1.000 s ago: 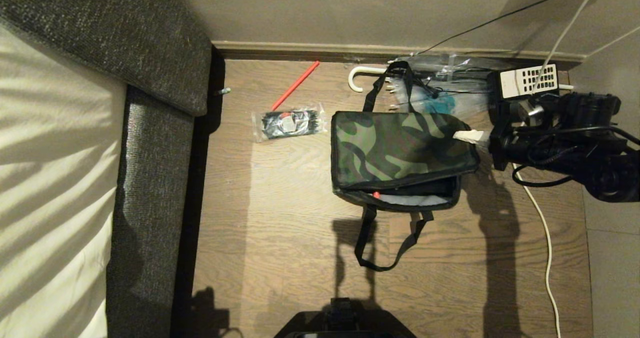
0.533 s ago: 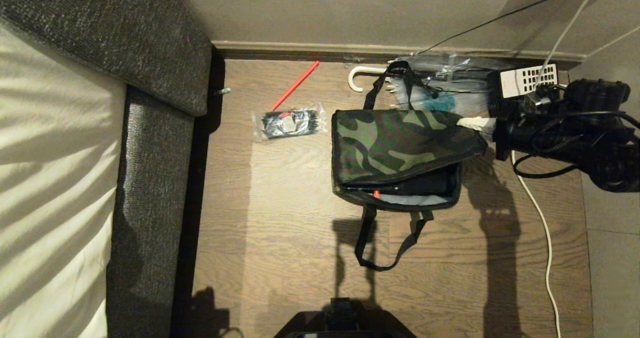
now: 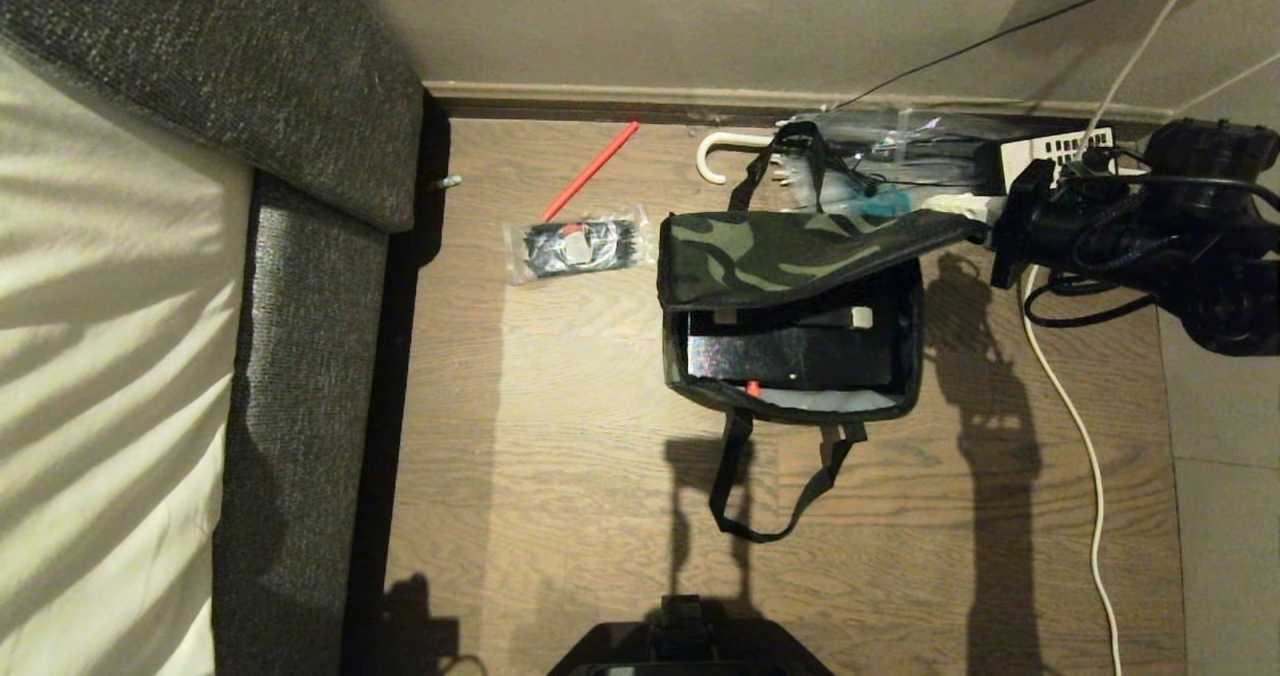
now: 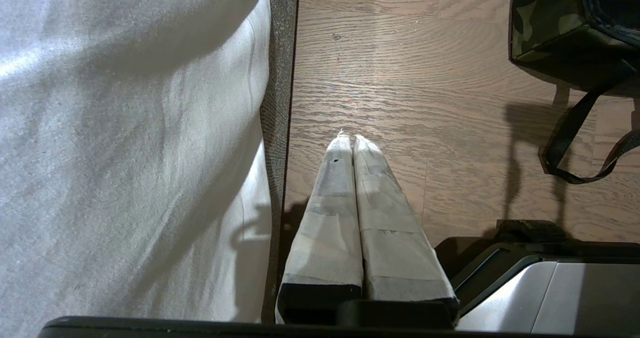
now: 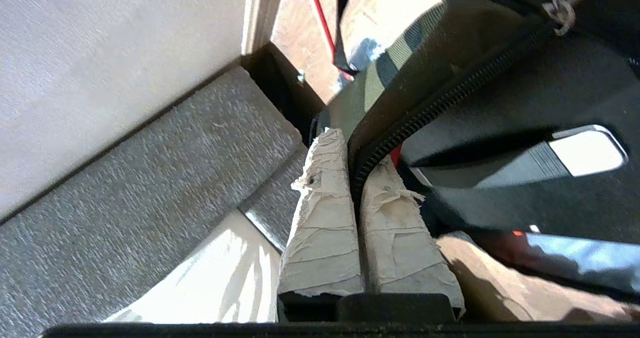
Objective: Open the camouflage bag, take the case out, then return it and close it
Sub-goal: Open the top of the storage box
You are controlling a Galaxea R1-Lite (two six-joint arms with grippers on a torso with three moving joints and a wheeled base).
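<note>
Right tool (image 3: pixel 975 218) pinched on camouflage bag (image 3: pixel 790 246) lid edge, flap now swung higher; case (image 3: pixel 790 351) exposed. Opening nearly done. Left tool (image 4: pixel 352 143) closed, empty.

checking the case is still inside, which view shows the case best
The head view: the case lies in the camouflage bag under the flap the right gripper holds up. The right wrist view catches only part of it; the left wrist view shows none.
</note>
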